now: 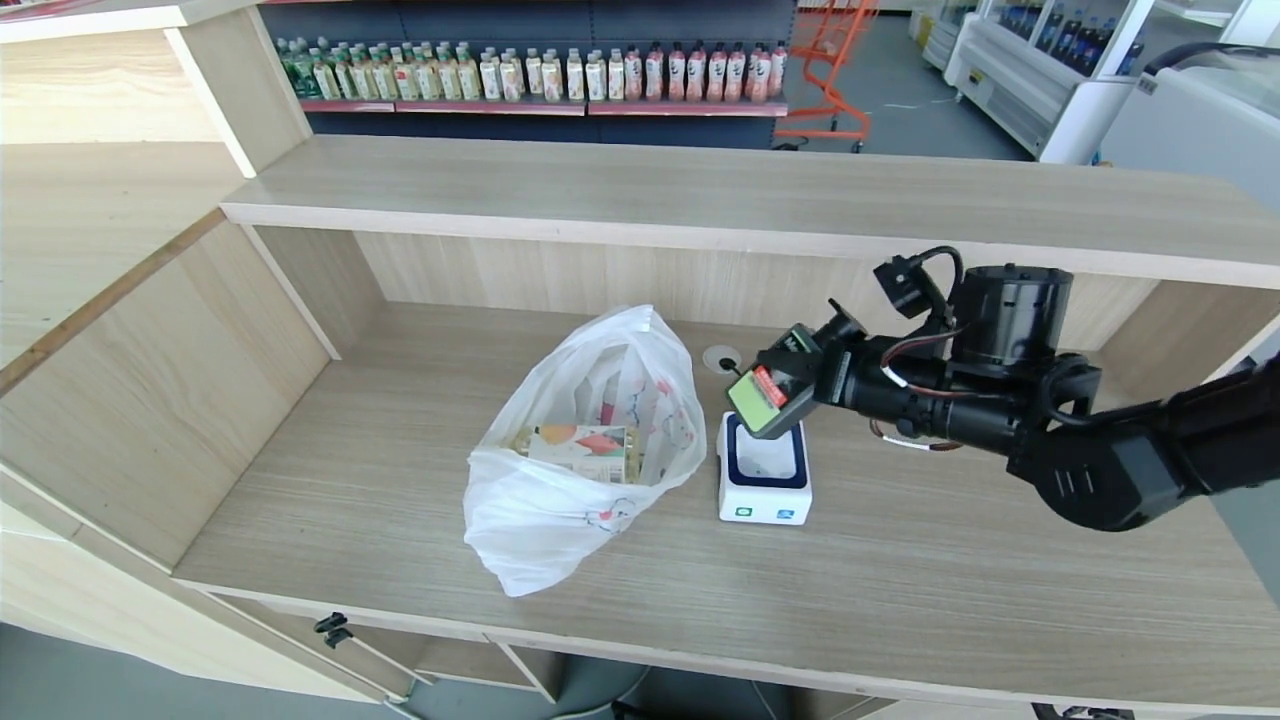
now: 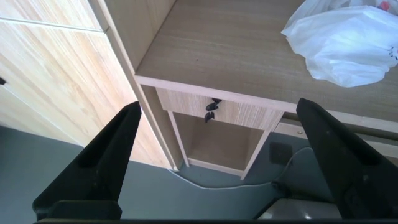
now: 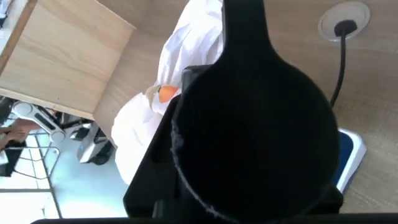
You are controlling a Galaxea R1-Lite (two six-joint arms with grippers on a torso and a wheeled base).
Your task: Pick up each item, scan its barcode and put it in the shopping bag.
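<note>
With the right gripper (image 1: 783,385) clamped on the box (image 1: 755,397) just over the scanner (image 1: 765,485) and the left gripper (image 2: 216,158) hanging with jaws apart, a barcode tilted off the window may not read, and swinging to the bag (image 1: 560,505) at the scanner's 9 o'clock could snag its slack rim.

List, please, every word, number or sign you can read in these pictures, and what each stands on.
No text here can be read.
Small box held in the right gripper: green and red label, print too small.
Scanner: two small badges on its front, blurred.
Carton in the shopping bag: pictures, lettering blurred.
Shelf bottles: labels too small.
</note>
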